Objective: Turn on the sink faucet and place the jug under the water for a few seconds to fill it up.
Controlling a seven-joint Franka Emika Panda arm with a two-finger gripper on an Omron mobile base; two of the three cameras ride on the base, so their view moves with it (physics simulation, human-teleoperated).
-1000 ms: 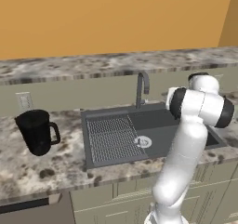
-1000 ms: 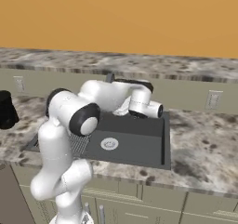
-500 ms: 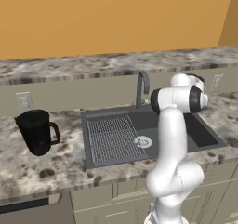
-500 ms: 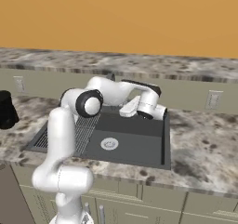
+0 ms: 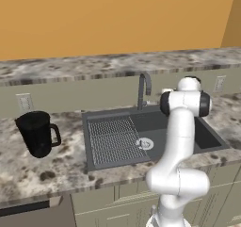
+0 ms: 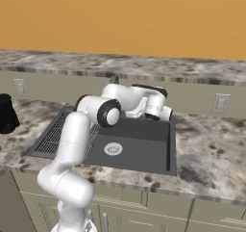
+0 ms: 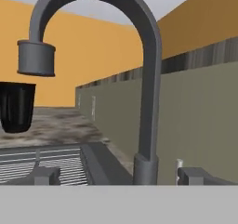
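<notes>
- Left base view: the sink faucet (image 5: 143, 87) stands at the back edge of the sink (image 5: 113, 139), its arched spout turned over the basin. The jug (image 5: 36, 133) sits upright on the counter (image 5: 28, 169) well to the left of the sink, handle to the right. Since half a second ago the arm's upper links have stayed folded over the right half of the basin, the elbow (image 5: 184, 102) a little lower and further from the tap; the hand itself is hidden behind it.
- Right base view: the arm reaches across the basin toward the back wall, and its wrist (image 6: 154, 103) sits low at the sink's rear edge, further back than half a second ago. The jug (image 6: 6, 113) shows at the left edge, on the counter.
- Hand view: the gripper (image 7: 118, 174) is spread wide, one fingertip at each side of the faucet's base (image 7: 145, 168), neither touching it. The spout (image 7: 37, 56) curves overhead to the left, with the jug (image 7: 16, 106) beyond it on the counter. No stream falls from the spout.
</notes>
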